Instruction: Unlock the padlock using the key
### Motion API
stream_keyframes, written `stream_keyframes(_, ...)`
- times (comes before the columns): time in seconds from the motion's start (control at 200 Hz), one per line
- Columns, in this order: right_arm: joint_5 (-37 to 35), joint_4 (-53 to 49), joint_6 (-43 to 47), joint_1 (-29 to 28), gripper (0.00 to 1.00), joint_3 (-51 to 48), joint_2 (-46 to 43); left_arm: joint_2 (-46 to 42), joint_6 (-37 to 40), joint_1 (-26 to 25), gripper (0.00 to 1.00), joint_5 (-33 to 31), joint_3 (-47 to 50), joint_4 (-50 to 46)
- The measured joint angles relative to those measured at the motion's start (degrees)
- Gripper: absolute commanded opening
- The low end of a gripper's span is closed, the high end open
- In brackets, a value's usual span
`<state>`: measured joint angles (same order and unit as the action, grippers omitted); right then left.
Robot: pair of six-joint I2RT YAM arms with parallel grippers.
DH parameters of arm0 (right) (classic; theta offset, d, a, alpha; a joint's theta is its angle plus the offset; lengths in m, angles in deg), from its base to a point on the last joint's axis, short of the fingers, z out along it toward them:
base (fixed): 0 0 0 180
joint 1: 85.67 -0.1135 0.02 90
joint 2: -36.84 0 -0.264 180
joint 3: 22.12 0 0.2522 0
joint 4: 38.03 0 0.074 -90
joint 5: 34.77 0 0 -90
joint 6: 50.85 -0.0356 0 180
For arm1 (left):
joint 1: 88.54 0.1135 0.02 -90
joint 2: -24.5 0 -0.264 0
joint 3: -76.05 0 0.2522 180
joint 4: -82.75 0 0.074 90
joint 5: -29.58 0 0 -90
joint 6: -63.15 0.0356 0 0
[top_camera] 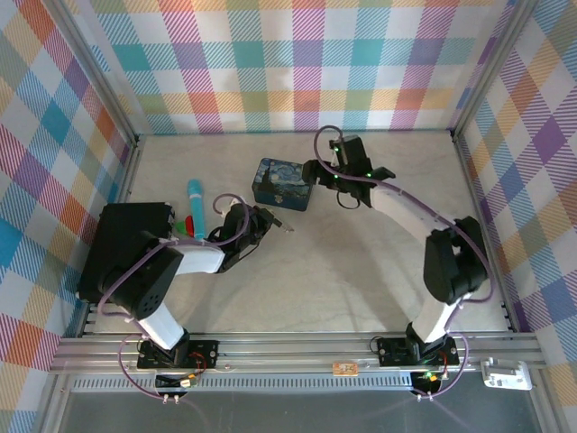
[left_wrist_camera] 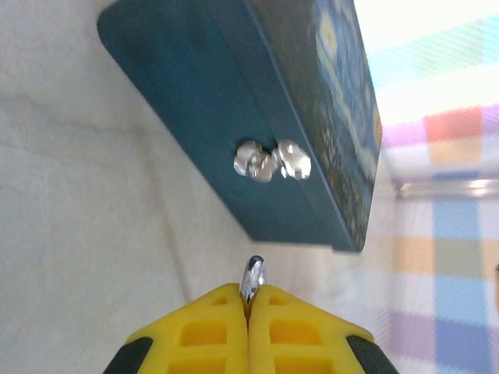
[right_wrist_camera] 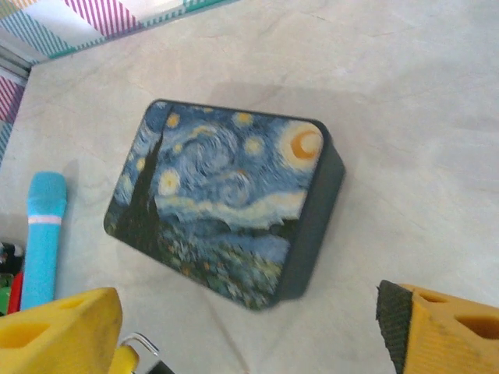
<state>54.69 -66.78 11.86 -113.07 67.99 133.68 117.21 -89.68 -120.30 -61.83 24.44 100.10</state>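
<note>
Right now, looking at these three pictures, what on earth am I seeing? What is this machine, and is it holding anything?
These are two robot arms bolted to the edge of a table. The wide picture looks down from above, and the other two come from a camera on each wrist. The left gripper, its yellow fingers shut, pinches the small silvery key. The right gripper is open, facing a painted blue tin. A teal toy microphone lies nearby. What looks like the padlock peeks in beside one right finger.
</note>
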Motion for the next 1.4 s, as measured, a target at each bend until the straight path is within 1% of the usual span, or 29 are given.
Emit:
stream_keyframes(0.14,-2.0,-3.7,3.0,0.1,1.0,-7.0,-6.2,-4.1,7.8,-1.1,0.0,3.3,-5.3,-16.4)
stream_keyframes(0.27,-3.7,-7.9,4.5,0.5,0.99,-12.6,-9.9,-5.8,13.7,-3.3,0.0,4.6,-8.9,-28.2)
stream_keyframes(0.415,-5.3,-10.4,5.7,0.8,0.99,-16.6,-13.1,-5.7,17.9,-5.7,0.0,5.0,-10.6,-36.9)
stream_keyframes(0.505,-6.2,-10.9,5.8,1.1,0.99,-17.6,-14.6,-3.7,19.6,-6.4,0.0,5.0,-12.6,-39.9)
stream_keyframes(0.595,-7.0,-10.8,5.8,1.6,0.99,-18.4,-15.7,0.1,21.0,-6.9,0.0,5.0,-15.7,-41.3)
stream_keyframes(0.755,-7.8,-10.4,5.7,2.3,0.99,-20.6,-17.6,5.6,21.7,-7.3,0.0,5.1,-18.5,-39.8)
stream_keyframes(0.78,-7.9,-10.4,5.7,2.4,0.99,-20.9,-17.8,6.1,21.7,-7.4,0.01,5.1,-18.8,-39.3)
stream_keyframes(0.825,-7.8,-10.2,5.7,2.8,0.99,-21.4,-18.0,7.0,21.7,-7.5,0.05,4.9,-19.2,-38.5)
stream_keyframes(0.89,-7.8,-9.7,5.8,3.2,0.99,-22.2,-18.3,8.4,21.6,-7.6,0.14,4.8,-19.5,-37.5)
stream_keyframes(0.945,-7.8,-9.3,5.8,3.8,0.99,-22.8,-18.4,9.3,21.4,-7.6,0.25,4.6,-19.5,-37.1)
stream_keyframes(1.055,-7.8,-8.4,6.4,5.2,0.99,-23.9,-18.5,9.6,20.5,-7.6,0.43,3.6,-19.5,-36.7)
stream_keyframes(1.155,-7.8,-7.8,7.1,6.7,0.99,-24.3,-18.5,9.6,20.6,-7.6,0.56,2.6,-19.5,-36.6)
stream_keyframes(1.275,-7.8,-6.4,8.2,8.7,0.99,-24.3,-18.5,8.3,20.9,-7.6,0.7,1.0,-19.5,-37.1)
stream_keyframes(1.34,-7.8,-5.0,8.9,10.3,0.99,-24.5,-18.4,6.5,21.8,-7.6,0.81,-0.1,-19.5,-37.5)
stream_keyframes(1.38,-7.9,-4.1,9.4,11.3,0.99,-24.7,-18.2,5.0,22.9,-7.6,0.91,-0.9,-19.6,-38.2)
stream_keyframes(1.4,-7.8,-3.7,9.7,11.8,0.99,-24.7,-18.0,4.2,22.9,-7.6,0.93,-1.5,-19.7,-38.6)
